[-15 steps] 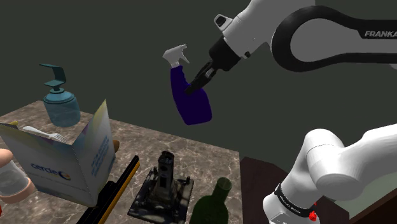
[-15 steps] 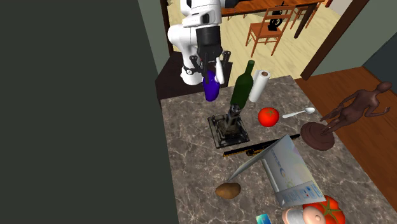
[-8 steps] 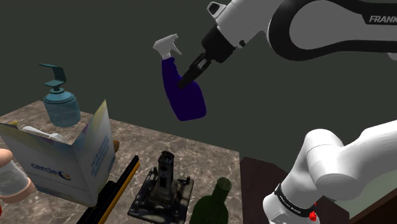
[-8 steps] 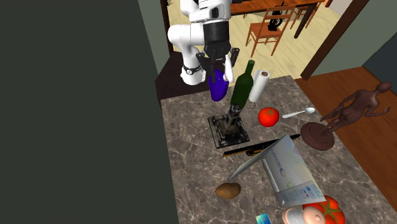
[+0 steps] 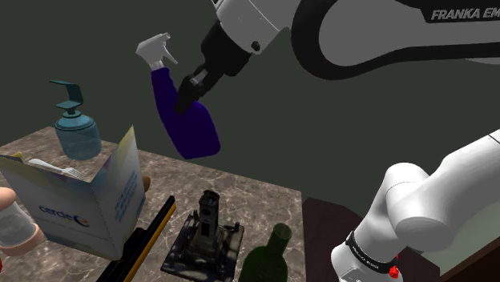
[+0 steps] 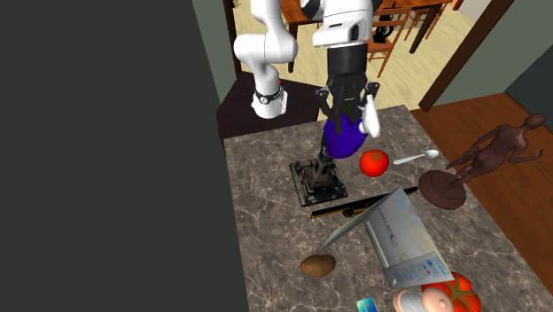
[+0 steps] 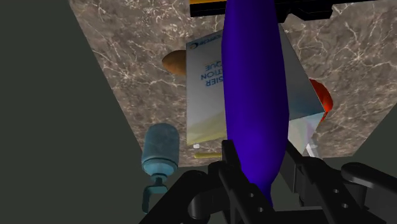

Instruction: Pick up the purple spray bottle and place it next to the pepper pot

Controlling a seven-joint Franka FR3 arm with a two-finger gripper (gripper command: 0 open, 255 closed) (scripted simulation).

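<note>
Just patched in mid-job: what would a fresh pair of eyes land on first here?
The deep purple spray bottle with a white trigger head, tilted and clamped in the black gripper high above the brown marbled countertop. Next, the dark brown human figurine on the counter at the second exterior view's right, and the round red tomato close by the bottle in that view.

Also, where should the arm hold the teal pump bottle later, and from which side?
Probably the narrow neck of the teal pump bottle, just under the pump head, coming from above: it stands upright on the marble counter, and its round body looks wide for the gripper, now shut on the purple spray bottle. The open book stands close by, so a side approach seems tighter.
</note>
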